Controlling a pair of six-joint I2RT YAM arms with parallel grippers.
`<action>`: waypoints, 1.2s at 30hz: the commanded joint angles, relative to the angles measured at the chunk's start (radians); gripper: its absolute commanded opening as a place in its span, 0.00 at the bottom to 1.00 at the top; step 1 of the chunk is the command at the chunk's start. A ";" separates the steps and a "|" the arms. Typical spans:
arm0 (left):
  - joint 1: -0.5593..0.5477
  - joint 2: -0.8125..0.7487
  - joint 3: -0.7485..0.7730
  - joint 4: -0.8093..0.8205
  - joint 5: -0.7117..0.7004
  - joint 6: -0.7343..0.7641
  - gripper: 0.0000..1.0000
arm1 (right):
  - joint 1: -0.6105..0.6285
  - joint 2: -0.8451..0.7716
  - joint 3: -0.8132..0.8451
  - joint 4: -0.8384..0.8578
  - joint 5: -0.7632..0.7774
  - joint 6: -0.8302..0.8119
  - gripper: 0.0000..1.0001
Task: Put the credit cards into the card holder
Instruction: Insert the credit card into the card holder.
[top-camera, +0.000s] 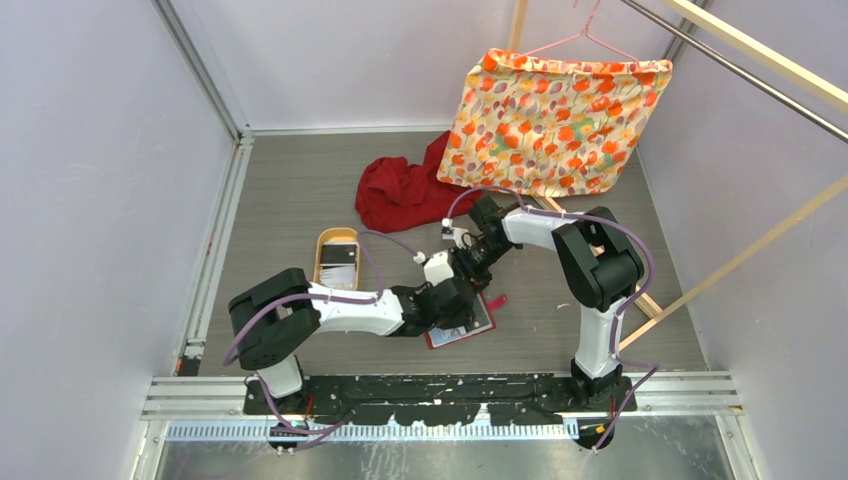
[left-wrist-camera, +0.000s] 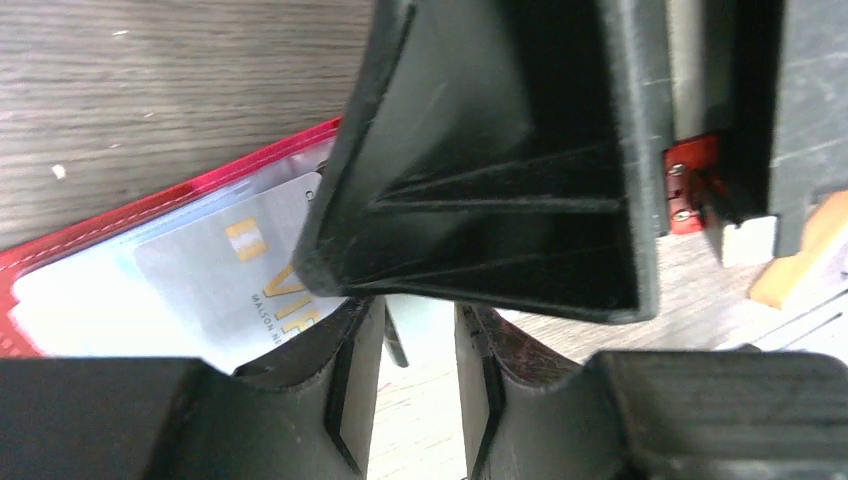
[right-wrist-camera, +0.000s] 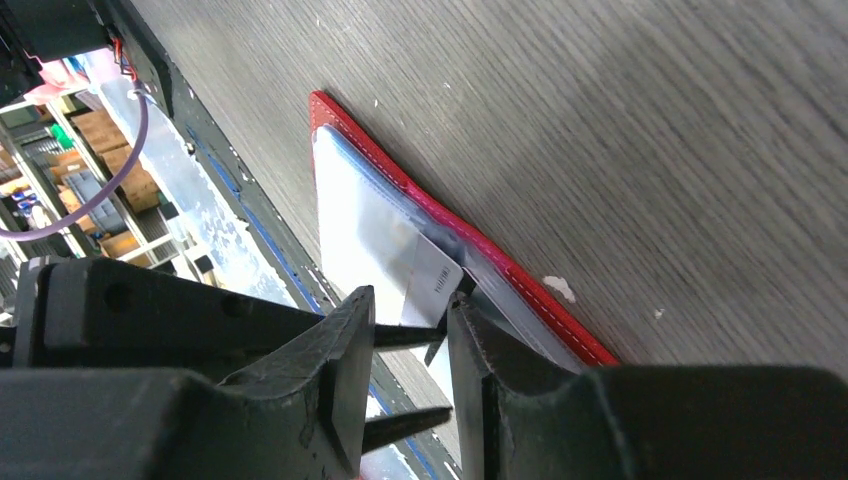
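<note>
Now the right claw (right-wrist-camera: 408, 335) has its parted fingers either side of a whitish credit card (right-wrist-camera: 432, 283) at the open red card holder (right-wrist-camera: 500, 265) on the desk (right-wrist-camera: 650, 150); the left claw (left-wrist-camera: 420, 350) sits alongside, and I can't tell its grip.

card holder (top-camera: 468, 328) (largely hidden overhead)

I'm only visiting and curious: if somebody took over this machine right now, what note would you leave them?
Left gripper: low over the open card holder; whether it grips anything is unclear.
Right gripper: fingers flank a whitish barcode card sticking out of the holder's clear pocket; grip unclear.
Done: a silver VIP card appears to be under the clear window.
Left: seat the barcode card, then fetch the cards that seem to lie in the tan tray.
</note>
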 joint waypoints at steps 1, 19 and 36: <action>-0.026 -0.027 0.037 -0.227 -0.116 -0.069 0.34 | 0.000 0.002 0.015 -0.001 0.030 -0.004 0.38; -0.033 -0.216 0.010 -0.366 -0.232 0.026 0.36 | 0.000 -0.072 0.060 -0.105 -0.087 -0.157 0.43; 0.148 -0.672 -0.456 0.164 0.179 0.521 0.95 | 0.029 -0.127 0.089 -0.194 -0.081 -0.347 0.10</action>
